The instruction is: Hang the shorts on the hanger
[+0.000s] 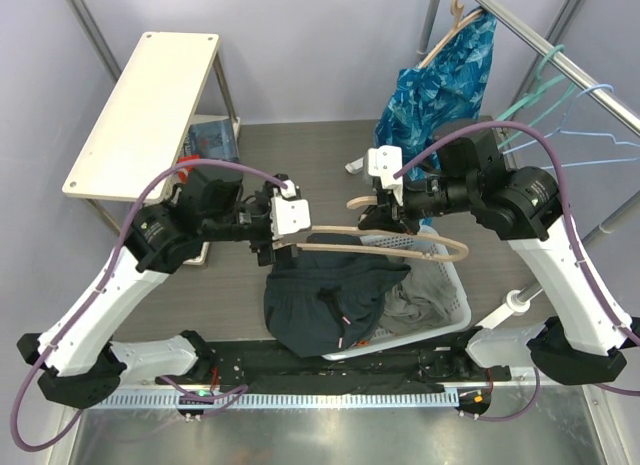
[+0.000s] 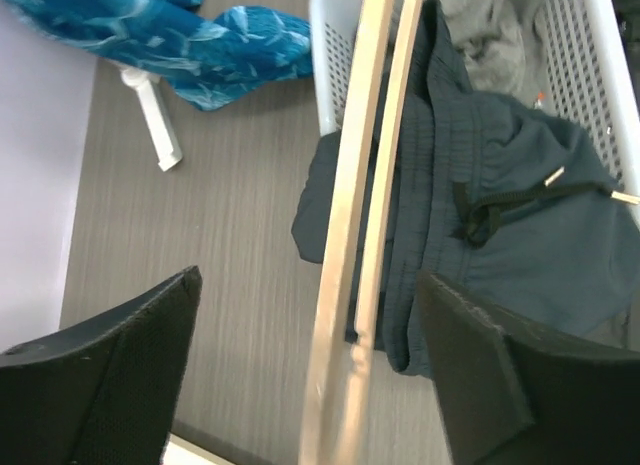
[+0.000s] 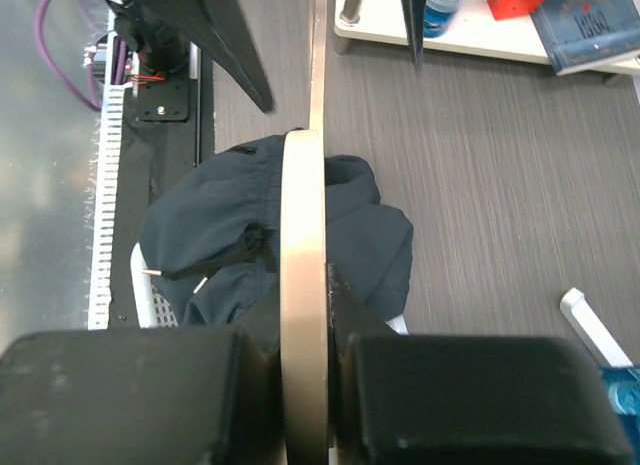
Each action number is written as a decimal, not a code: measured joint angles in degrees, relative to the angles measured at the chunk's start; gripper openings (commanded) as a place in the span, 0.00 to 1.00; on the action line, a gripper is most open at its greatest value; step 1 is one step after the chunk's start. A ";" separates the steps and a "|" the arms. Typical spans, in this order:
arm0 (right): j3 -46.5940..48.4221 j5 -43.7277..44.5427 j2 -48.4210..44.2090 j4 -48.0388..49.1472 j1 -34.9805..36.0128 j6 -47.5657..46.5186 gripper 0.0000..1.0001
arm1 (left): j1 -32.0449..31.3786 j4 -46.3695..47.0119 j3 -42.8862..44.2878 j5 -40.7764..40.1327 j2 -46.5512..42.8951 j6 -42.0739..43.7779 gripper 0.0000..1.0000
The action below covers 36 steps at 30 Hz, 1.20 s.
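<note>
The beige hanger (image 1: 400,247) is held level above the white basket. My right gripper (image 1: 403,217) is shut on it near its hook; in the right wrist view the gripper (image 3: 305,385) pinches the hanger (image 3: 302,235) edge-on. My left gripper (image 1: 275,251) is open at the hanger's left end; in the left wrist view the gripper (image 2: 310,380) has the hanger's two bars (image 2: 350,265) running between its spread fingers without touching them. The dark shorts (image 1: 325,295) bunch under the hanger and spill over the basket's rim, drawstring (image 2: 480,210) up. I cannot tell whether they rest on the bar.
The white basket (image 1: 455,310) holds a grey cloth (image 1: 412,300). A blue leaf-patterned garment (image 1: 440,85) hangs from the rail (image 1: 560,55) at back right, beside a teal hanger (image 1: 530,95) and a pale-blue wire hanger (image 1: 590,140). A wooden shelf (image 1: 140,105) stands at back left.
</note>
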 measured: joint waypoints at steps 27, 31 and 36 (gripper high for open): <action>-18.49 1.53 -9.84 16.22 1.49 4.68 0.36 | -1.07 10.08 -16.35 7.45 -9.53 -11.26 0.00; -18.51 -0.13 -8.35 17.09 1.49 4.96 0.01 | -0.11 11.28 -16.81 7.61 -9.05 -13.92 0.10; -18.60 -1.33 -8.22 15.96 1.88 3.93 0.01 | 2.75 13.07 -17.33 6.88 -9.05 -19.28 0.75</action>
